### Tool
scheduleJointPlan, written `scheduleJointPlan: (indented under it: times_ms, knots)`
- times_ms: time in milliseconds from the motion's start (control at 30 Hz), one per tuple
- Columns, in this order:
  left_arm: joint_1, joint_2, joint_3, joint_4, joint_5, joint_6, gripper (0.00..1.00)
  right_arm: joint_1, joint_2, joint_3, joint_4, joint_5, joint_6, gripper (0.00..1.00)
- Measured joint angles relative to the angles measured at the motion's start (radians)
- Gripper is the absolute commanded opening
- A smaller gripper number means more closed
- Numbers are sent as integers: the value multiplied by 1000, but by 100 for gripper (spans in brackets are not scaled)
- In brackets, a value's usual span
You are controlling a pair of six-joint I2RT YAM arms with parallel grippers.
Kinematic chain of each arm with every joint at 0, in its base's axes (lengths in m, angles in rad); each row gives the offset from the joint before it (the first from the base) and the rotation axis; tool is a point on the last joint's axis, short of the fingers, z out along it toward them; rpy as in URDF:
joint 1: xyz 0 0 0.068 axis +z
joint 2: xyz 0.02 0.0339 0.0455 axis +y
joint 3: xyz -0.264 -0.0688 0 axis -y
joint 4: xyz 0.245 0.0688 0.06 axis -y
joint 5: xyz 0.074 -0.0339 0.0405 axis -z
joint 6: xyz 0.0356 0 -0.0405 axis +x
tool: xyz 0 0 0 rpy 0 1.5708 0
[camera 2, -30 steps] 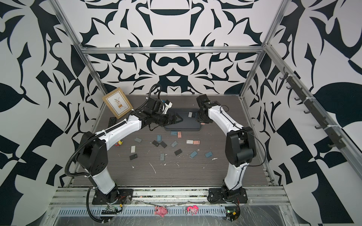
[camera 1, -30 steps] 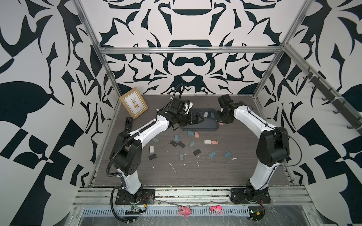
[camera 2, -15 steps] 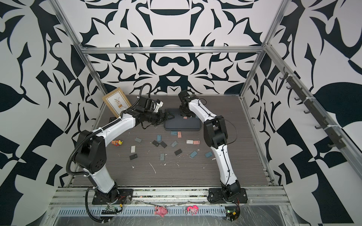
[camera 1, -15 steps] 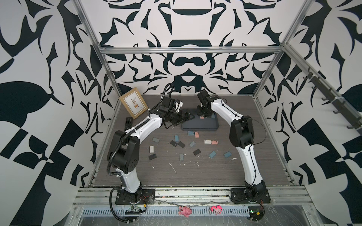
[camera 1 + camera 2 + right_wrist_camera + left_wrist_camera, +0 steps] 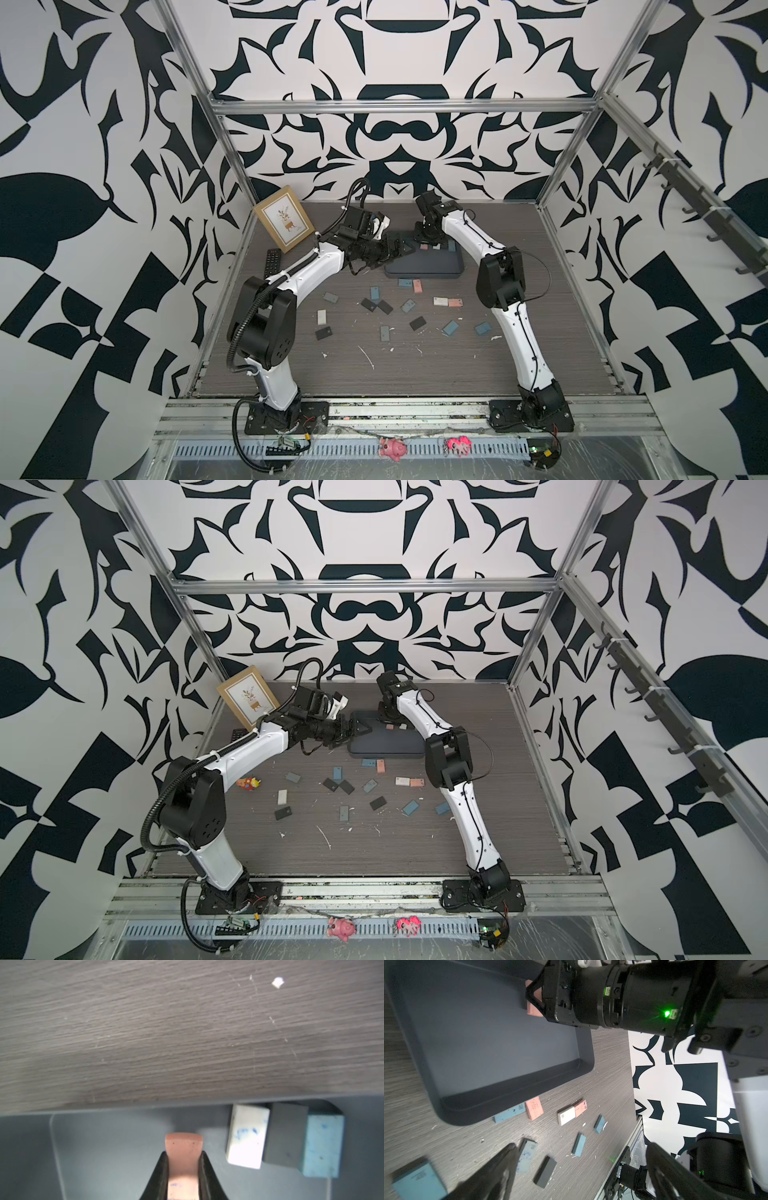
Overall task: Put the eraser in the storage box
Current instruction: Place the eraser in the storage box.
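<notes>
At the left, the picture frame (image 5: 284,219) leans against the wall, out of the way. Next to it, the left gripper (image 5: 400,246) hangs with its jaws spread wide and nothing in them, just beside the left end of the storage box (image 5: 424,268). It is best kept there, so that it does not nudge the low rim.

Further right, the right gripper (image 5: 184,1157) pinches the pink eraser (image 5: 184,1141) by its long sides, inside the box and near the far wall. The eraser sits low over the grey floor, though whether it touches cannot be told.

The step in hand looks like the release, and a good one needs:
- a short, straight descent until the eraser meets the floor;
- a smooth opening of the jaws, since a soft eraser may cling to one pad;
- a vertical lift clear of the rim.

To the right of the held piece, a white eraser (image 5: 247,1136), a dark grey eraser (image 5: 284,1134) and a blue eraser (image 5: 322,1142) lie side by side in the corner. The opening jaw should not sweep into them. More loose erasers (image 5: 376,293) wait on the table (image 5: 457,374).
</notes>
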Motion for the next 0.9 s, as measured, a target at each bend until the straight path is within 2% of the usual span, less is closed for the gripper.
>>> scheduleJointPlan:
  times_ms: [633,900]
  knots:
    - [0,0,0,0,7,-1,99,-38,55,65,-11,19,-2,24]
    - [0,0,0,0,7,0,99,-44,56,73,-19,31,-10,29]
